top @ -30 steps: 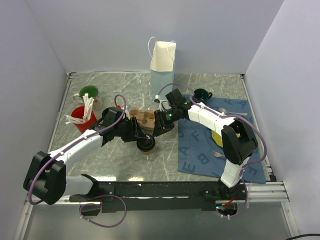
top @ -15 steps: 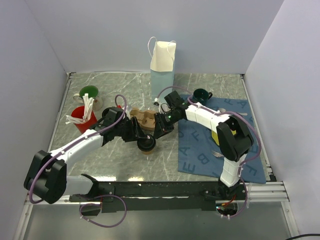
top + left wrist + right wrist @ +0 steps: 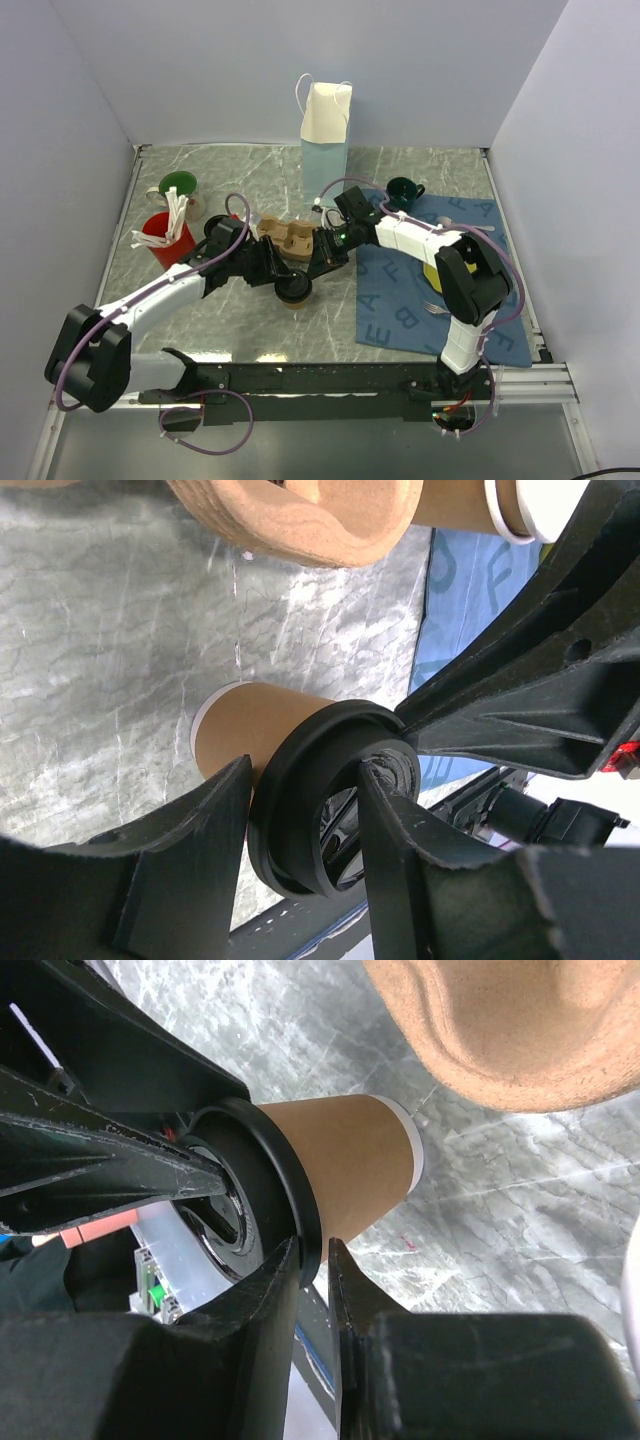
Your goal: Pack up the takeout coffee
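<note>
The takeout coffee point(image 3: 293, 292), a tan paper cup point(image 3: 250, 730) with a black lid point(image 3: 300, 820), stands on the marble table just in front of a brown pulp cup carrier point(image 3: 290, 239). My left gripper point(image 3: 278, 272) comes in from the left. Its fingers point(image 3: 195, 860) straddle the lid, one against the rim's underside and one across its top. My right gripper point(image 3: 316, 266) reaches in from the right. Its fingertips point(image 3: 285, 1270) pinch the lid's rim point(image 3: 300, 1210) with only a sliver of gap. I cannot tell whether the cup base touches the table.
A white paper bag point(image 3: 326, 128) stands at the back. At the left are a red cup point(image 3: 163, 238) holding white sticks and a green cup point(image 3: 178, 187). A blue lettered mat point(image 3: 400, 300) on the right carries a dark green mug point(image 3: 403, 190), a yellow object point(image 3: 438, 277) and forks.
My right gripper has moved slightly down toward the cup and narrowed onto the lid's rim. The left gripper and the cup have barely shifted.
</note>
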